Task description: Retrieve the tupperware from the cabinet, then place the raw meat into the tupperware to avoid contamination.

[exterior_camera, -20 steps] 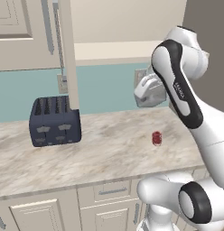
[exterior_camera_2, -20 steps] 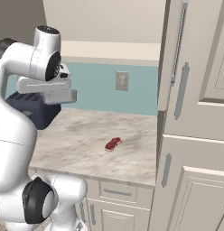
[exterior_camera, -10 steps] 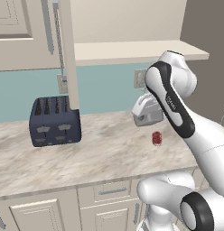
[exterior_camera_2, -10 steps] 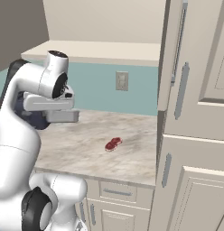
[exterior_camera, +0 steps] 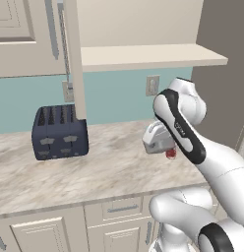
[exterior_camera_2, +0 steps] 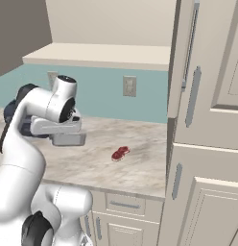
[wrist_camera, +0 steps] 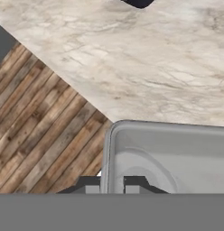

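gripper (wrist_camera: 112, 182) pinches the rim of a pale grey plastic tupperware (wrist_camera: 172, 155) above the marbled counter (exterior_camera: 109, 170); small red raw meat (exterior_camera_2: 120, 153) lies at its three o'clock.

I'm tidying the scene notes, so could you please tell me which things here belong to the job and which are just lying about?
Job:
- tupperware, its wall pinched by the hand
- raw meat
- cabinet, door open

Lying about:
- toaster
- wall outlet
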